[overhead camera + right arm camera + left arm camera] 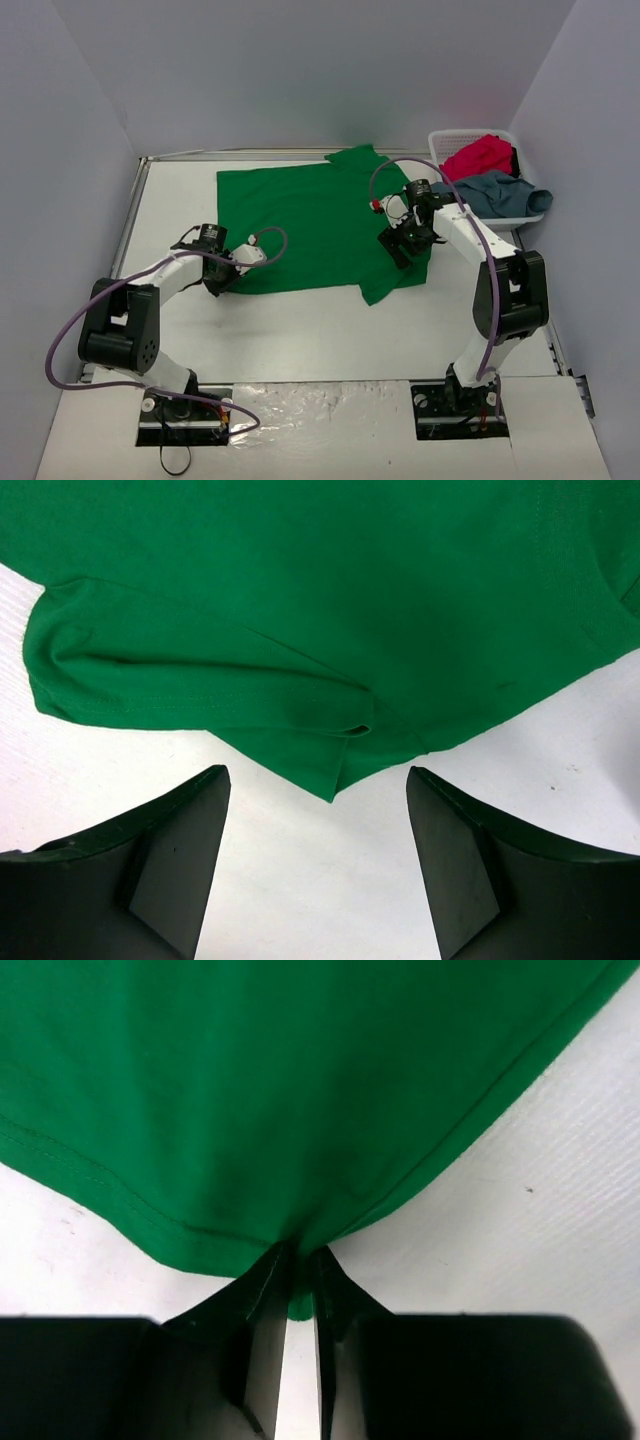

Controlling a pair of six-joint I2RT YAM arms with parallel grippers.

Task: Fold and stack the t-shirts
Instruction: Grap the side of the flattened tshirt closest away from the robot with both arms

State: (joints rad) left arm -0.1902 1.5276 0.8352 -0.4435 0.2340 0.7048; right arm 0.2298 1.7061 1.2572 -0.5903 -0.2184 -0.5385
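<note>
Smooth-knit green t-shirt (310, 220) flat on matte white table (300, 330), left gripper (298, 1260) pinching its stitched hem corner, right gripper (315, 777) splayed wide by the folded sleeve, crimson t-shirt (478, 155) and grey-blue t-shirt (495, 190) crumpled, seemingly spilling from lattice basket (445, 138).

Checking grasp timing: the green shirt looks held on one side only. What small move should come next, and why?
Probably the right gripper should lower and close on the corner of the green shirt just ahead of it. Its jaws stand wide open, gripping nothing, while the left gripper is already shut on the near hem, so a fold lacks its second grip.
</note>
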